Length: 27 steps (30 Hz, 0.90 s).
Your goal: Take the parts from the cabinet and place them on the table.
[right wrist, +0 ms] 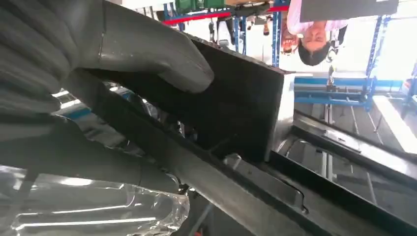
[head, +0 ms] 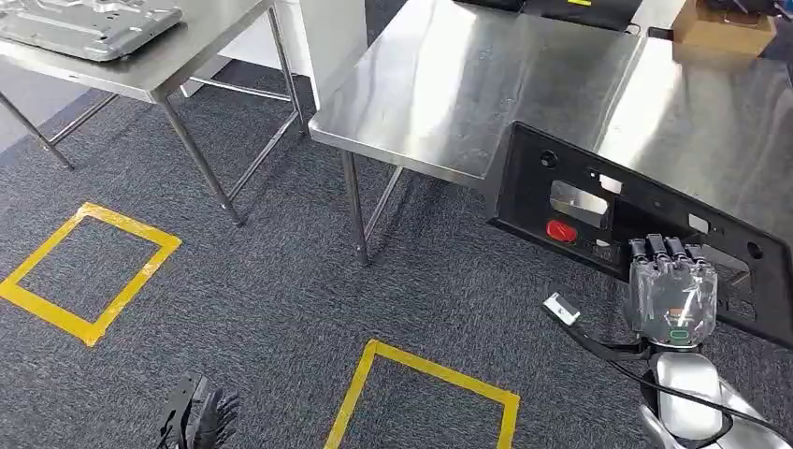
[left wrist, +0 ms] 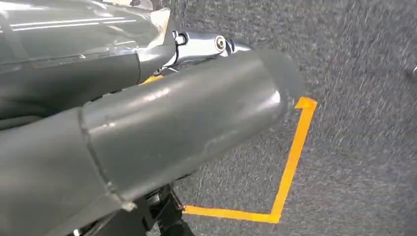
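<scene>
Carpet at the lower left carries the left hand [head: 198,418], hanging low between two yellow tape squares, and whether its dark fingers are apart or closed cannot be told. Farther right, the right hand [head: 671,292] clamps the near edge of a black panel [head: 598,201]. Its long axis runs from upper left down to lower right, and it is held tilted over the corner of the steel bench [head: 458,89].

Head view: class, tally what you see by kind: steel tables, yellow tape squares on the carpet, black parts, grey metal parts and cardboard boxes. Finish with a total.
Steel tables: 2, the left table and the near table
Yellow tape squares: 2, one and another
Black parts: 1, the black panel gripped by the right hand
Grey metal parts: 1, the grey plate
Cardboard boxes: 1, the box
Total: 7
</scene>
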Each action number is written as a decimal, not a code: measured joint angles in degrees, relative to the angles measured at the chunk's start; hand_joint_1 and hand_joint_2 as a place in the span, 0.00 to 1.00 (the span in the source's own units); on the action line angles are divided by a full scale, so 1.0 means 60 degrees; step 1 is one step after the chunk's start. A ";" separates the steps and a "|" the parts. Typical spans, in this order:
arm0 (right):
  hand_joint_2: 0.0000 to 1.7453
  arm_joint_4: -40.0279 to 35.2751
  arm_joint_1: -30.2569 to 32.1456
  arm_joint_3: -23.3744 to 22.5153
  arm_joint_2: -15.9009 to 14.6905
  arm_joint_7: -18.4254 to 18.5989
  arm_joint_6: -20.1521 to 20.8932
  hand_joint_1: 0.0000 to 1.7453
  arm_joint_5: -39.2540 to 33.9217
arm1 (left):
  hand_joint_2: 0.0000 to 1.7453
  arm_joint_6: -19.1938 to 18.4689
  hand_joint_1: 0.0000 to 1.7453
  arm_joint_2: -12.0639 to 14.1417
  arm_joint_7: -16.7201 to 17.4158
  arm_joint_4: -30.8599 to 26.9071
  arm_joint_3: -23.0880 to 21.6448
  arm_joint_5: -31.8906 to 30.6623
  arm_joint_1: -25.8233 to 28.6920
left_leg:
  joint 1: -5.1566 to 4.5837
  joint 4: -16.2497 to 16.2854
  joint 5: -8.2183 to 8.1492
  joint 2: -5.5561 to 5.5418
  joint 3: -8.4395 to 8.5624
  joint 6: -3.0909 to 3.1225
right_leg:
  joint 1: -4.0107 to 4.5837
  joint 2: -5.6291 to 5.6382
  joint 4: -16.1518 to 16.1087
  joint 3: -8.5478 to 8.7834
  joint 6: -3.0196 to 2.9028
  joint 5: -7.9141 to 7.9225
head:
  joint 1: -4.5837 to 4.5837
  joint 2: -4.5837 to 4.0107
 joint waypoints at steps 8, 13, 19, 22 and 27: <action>1.00 0.0000 -0.0075 0.0124 0.0077 0.0000 0.0033 1.00 0.0000 | 0.00 0.0011 0.00 0.0015 0.0000 -0.0004 -0.0007 0.0000 0.0090 | 0.0057 0.2586 -0.0296 -0.0022 -0.1876 -0.0074 | 0.0075 0.0081 -0.0015 0.0524 -0.0371 -0.0432 | -0.0033 0.0000; 1.00 0.0004 -0.0132 0.0146 0.0106 0.0000 0.0047 1.00 0.0000 | 0.00 0.0022 0.00 0.0062 0.0000 -0.0007 -0.0007 0.0011 0.0078 | -0.0146 0.0223 0.0732 0.0000 -0.0936 0.0321 | 0.0135 0.0136 -0.0099 0.0810 -0.0195 -0.0734 | -0.0026 0.0000; 1.00 -0.0004 -0.0183 0.0146 0.0058 0.0000 0.0036 1.00 0.0000 | 0.00 0.0011 0.00 0.0029 -0.0004 -0.0011 -0.0007 0.0029 0.0055 | -0.0093 -0.0154 0.0669 -0.0016 -0.0391 0.0584 | 0.0152 0.0087 0.0936 0.0500 -0.0046 -0.0951 | -0.0011 0.0000; 1.00 0.0011 -0.0140 0.0171 0.0051 0.0000 0.0036 1.00 0.0000 | 0.00 0.0007 0.00 0.0011 -0.0004 -0.0011 -0.0004 0.0029 0.0092 | -0.0086 -0.0149 0.0483 -0.0038 -0.0269 0.0564 | 0.0099 0.0085 0.2869 -0.0894 -0.0009 -0.1588 | -0.0011 0.0000; 1.00 0.0029 -0.0107 0.0197 0.0047 0.0000 0.0026 1.00 0.0000 | 0.00 -0.0015 0.00 -0.0026 -0.0004 -0.0011 -0.0004 0.0029 0.0126 | -0.0029 -0.0148 -0.0056 -0.0070 0.0289 0.0309 | -0.0143 -0.0073 -0.0008 -0.0249 0.0763 0.0336 | 0.0018 0.0000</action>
